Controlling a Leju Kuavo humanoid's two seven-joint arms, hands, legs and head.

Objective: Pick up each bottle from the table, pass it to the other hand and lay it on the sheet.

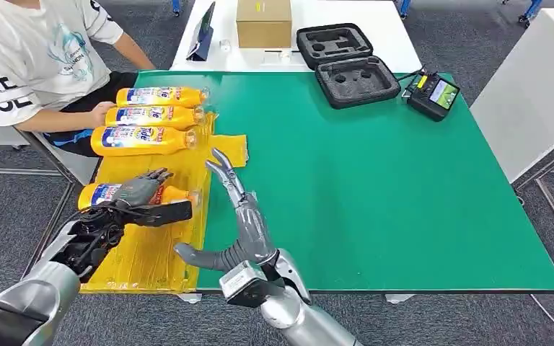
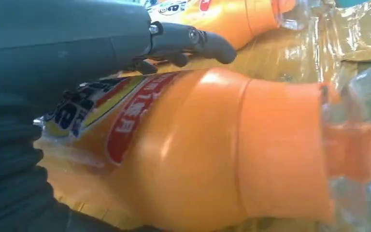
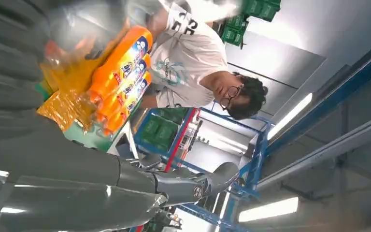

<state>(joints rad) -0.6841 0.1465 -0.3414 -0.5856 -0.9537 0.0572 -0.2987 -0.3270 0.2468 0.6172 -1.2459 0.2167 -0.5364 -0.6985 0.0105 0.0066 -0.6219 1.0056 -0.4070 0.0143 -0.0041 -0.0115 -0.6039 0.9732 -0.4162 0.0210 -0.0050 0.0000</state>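
Nearest the camera in the head view, at six o'clock, the right hand (image 1: 239, 231) is seen raised over the green mat (image 1: 404, 194), its silver, jointed fingers spread wide and pointing toward twelve o'clock, the thumb stuck out toward nine; nothing is held in it. At about eight o'clock the left hand (image 1: 133, 202) is laid over the nearest bottle (image 1: 101, 194), an orange plastic cylinder with a glossy printed label and a clear cap. The dark fingers are draped across the bottle's body from above, and the thumb is stretched along its near side; whether the bottle is truly clasped or merely covered cannot be told. In the left wrist view the same bottle (image 2: 212, 154) is shown lying on its side, its smooth shoulder narrowing to the neck, with a finger (image 2: 198, 41) arched just above the label. The bottle is rested on the yellow sheet (image 1: 144, 252), a crinkled, shiny film spread along the mat's left edge.

Farther off, toward eleven o'clock, three more bottles (image 1: 144, 115) are laid side by side on the sheet, caps toward three o'clock. Beside them a seated person (image 1: 36, 65) in a white printed shirt is seen. At twelve to one o'clock, an open black foam-lined case (image 1: 346, 61), a cardboard box (image 1: 263, 21) and a small black device with a screen (image 1: 433, 94) are placed.
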